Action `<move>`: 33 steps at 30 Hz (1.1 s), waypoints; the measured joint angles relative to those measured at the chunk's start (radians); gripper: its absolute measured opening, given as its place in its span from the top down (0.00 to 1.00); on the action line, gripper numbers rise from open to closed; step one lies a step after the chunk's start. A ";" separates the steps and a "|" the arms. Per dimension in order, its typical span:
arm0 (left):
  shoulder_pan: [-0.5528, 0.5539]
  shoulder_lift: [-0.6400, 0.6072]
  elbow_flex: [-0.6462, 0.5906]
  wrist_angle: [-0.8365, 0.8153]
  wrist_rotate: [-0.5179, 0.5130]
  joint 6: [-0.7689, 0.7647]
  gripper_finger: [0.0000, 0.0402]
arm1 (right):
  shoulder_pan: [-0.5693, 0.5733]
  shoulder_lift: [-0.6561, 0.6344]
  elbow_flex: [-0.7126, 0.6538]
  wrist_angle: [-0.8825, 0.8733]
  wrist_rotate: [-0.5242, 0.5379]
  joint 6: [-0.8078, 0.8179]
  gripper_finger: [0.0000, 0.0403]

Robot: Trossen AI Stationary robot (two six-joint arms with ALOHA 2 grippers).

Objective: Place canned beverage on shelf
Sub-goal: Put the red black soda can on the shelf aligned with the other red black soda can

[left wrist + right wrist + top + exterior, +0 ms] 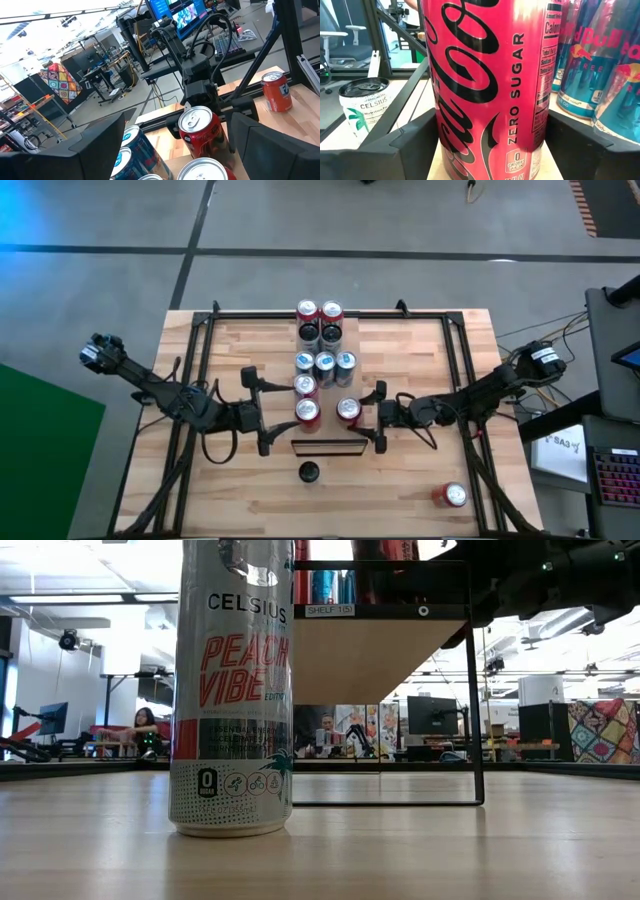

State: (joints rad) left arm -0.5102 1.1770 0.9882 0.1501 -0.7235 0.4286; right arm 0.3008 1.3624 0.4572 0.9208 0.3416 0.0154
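- Ten cans (322,350) you'll count on the shelf (325,446) from above; left gripper (263,410) released.
- Low: your Celsius can (232,690) stands on the table (450,850).
- Right wrist: right gripper (490,142) spread around a Coke Zero can (487,85); grip unclear.

- the shelf (326,431): a long board of light wood raised on a thin black frame, dark-edged at its near short end; it runs down the middle of the table, and I count ten cans upright on it
- the Coca-Cola Zero Sugar can (490,90): red with black script, upright on the shelf's near end on my right side, apart from the blue Red Bull cans (600,65) behind it
- the Celsius can (232,690) (Peach Vibe, I read): silver-white, upright on the tabletop just off the shelf's dark end
- the orange-red can (451,496): upright near the table's front right corner, well apart from the shelf
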 joint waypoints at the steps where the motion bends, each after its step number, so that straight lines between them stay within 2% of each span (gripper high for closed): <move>1: 0.000 0.000 0.000 0.000 0.000 0.000 0.17 | 0.000 0.000 0.001 -0.002 0.000 0.000 0.21; 7: 0.000 0.000 0.000 0.002 0.000 0.000 0.17 | 0.000 0.000 0.002 -0.008 0.000 0.011 0.16; 15: 0.000 0.000 0.000 0.002 0.000 0.000 0.17 | 0.000 -0.009 0.002 -0.012 0.000 0.011 0.16; 33: 0.000 0.000 -0.002 0.002 0.000 0.000 0.17 | 0.000 -0.144 0.002 -0.058 0.000 0.010 0.15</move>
State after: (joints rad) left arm -0.5102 1.1770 0.9867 0.1524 -0.7231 0.4283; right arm 0.3008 1.2182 0.4591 0.8631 0.3412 0.0250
